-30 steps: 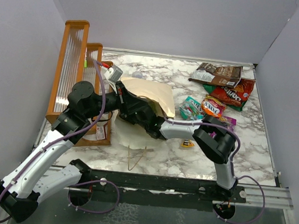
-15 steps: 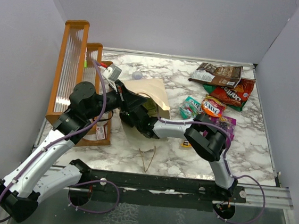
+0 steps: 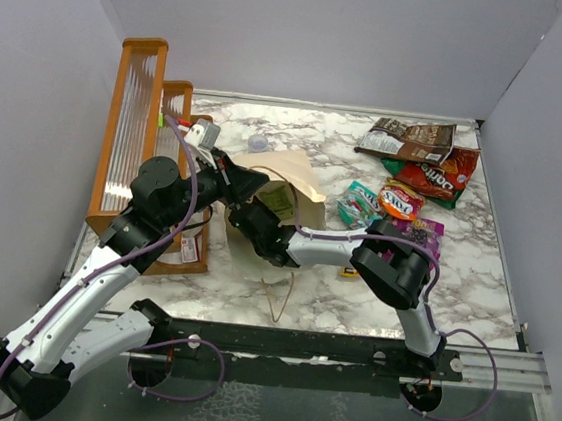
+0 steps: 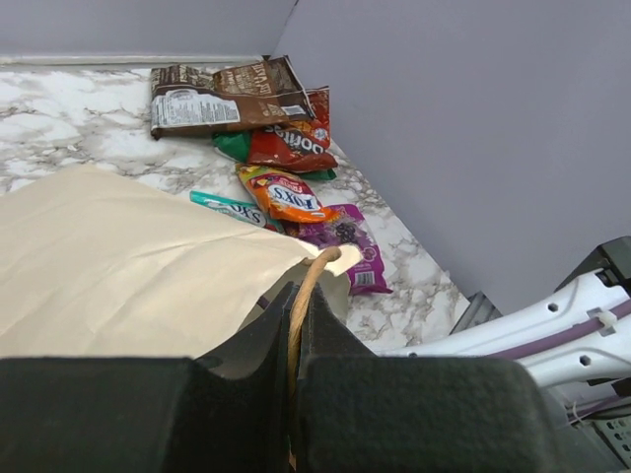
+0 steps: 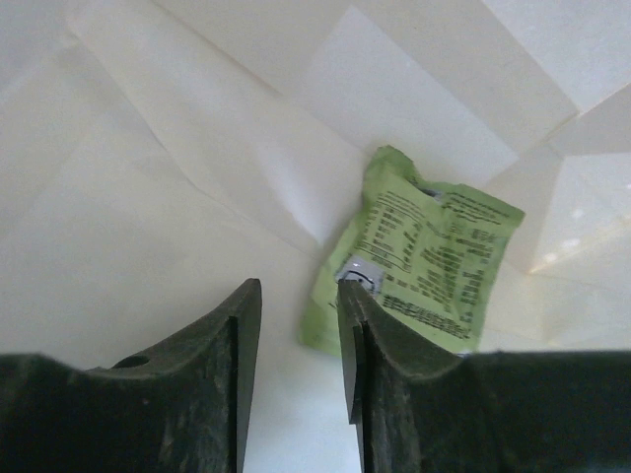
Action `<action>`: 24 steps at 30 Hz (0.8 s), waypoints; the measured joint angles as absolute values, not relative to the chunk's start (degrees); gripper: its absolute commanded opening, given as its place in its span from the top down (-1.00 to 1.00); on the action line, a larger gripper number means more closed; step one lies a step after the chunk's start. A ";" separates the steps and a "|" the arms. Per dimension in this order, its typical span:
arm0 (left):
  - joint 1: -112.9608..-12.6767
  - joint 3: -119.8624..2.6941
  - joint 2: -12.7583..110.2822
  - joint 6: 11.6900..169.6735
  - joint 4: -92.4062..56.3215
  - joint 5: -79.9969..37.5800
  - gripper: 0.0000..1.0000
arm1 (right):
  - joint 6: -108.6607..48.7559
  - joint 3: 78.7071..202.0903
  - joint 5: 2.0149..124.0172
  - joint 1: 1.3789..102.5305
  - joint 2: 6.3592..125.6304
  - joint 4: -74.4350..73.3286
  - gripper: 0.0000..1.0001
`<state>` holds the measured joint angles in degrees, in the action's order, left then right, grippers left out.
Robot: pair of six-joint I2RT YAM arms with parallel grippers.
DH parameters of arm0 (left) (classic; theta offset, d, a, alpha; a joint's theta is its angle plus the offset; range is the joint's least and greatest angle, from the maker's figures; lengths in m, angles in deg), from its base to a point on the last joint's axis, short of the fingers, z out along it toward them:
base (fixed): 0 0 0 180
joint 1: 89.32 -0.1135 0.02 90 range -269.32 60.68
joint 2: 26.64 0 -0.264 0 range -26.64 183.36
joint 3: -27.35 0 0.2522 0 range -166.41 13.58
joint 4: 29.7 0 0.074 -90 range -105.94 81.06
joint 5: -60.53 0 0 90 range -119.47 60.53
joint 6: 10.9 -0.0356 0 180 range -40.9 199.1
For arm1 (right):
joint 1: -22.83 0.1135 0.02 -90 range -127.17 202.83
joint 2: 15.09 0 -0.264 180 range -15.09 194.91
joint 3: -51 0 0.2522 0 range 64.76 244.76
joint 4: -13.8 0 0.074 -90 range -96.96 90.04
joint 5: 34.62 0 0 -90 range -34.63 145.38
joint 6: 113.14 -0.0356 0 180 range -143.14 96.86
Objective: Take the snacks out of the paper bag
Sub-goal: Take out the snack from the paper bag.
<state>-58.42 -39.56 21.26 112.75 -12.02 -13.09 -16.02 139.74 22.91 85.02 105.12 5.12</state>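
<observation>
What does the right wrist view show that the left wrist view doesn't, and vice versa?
Only right wrist: a green packet inside the paper bag, just beyond the open right end effector. Only left wrist: the left end effector shut on the tan handle, and a brown chip bag, orange-red chip bag and purple pouch on the marble table. Both: the bag's cream paper.

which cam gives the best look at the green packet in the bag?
Right wrist: the green packet lies plainly visible inside the bag, close up. Top shows it only small through the bag's mouth. Left wrist shows just the bag's outside and handle, no packet.
</observation>
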 measured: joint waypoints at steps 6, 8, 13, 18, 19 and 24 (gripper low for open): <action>-58.45 -39.32 21.26 111.99 -11.93 -13.72 1.00 | -14.71 140.12 19.39 85.50 105.12 4.69 -0.28; -58.45 -39.32 21.26 111.44 -11.53 -13.72 1.00 | -14.91 140.12 19.37 85.17 105.12 4.77 -0.39; -58.45 -39.32 20.67 110.15 -10.77 -13.07 1.00 | -16.68 140.12 21.38 83.40 105.27 5.69 -0.47; -58.45 -39.32 19.73 109.34 -10.81 -10.73 1.00 | -20.68 141.27 27.15 80.41 107.08 7.81 -0.44; -58.45 -39.32 19.68 109.23 -10.79 -10.22 1.00 | -21.29 141.80 28.11 79.99 107.50 8.16 -0.40; -58.45 -39.34 19.70 108.82 -10.68 -9.22 1.00 | -25.25 143.50 33.31 78.29 109.27 9.52 -0.03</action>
